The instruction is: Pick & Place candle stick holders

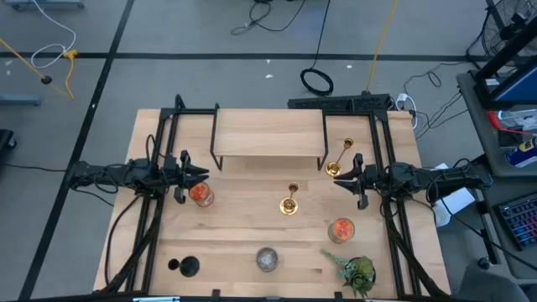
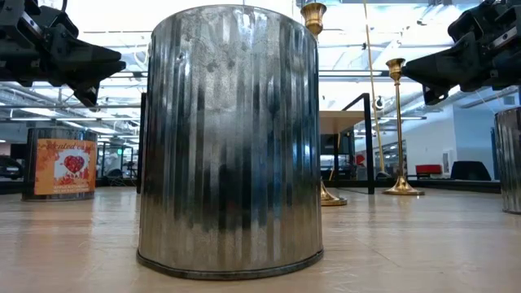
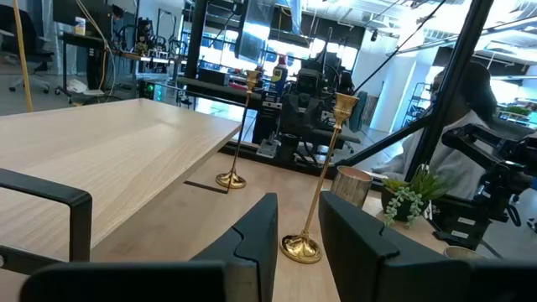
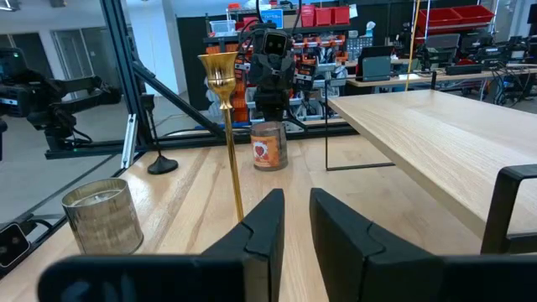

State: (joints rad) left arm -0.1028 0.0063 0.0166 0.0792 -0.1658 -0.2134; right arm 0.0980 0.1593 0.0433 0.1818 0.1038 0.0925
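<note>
Two gold candlesticks stand upright on their round bases: one at the table's middle (image 1: 289,201), one nearer the right arm beside the shelf (image 1: 337,161). A black candlestick (image 1: 183,267) stands at the near left. My left gripper (image 1: 200,174) hovers at the left, narrowly open and empty, pointing toward the middle gold candlestick (image 3: 323,176). My right gripper (image 1: 340,180) hovers at the right, narrowly open and empty, just near of the right-hand gold candlestick. In the right wrist view the middle gold candlestick (image 4: 226,126) stands ahead of the fingers.
A raised wooden shelf on black legs (image 1: 268,134) fills the far middle. Glass jars with orange filling stand by the left gripper (image 1: 201,195) and at the right (image 1: 341,229). A silver jar (image 1: 267,259) and a small plant (image 1: 357,270) stand near the front edge.
</note>
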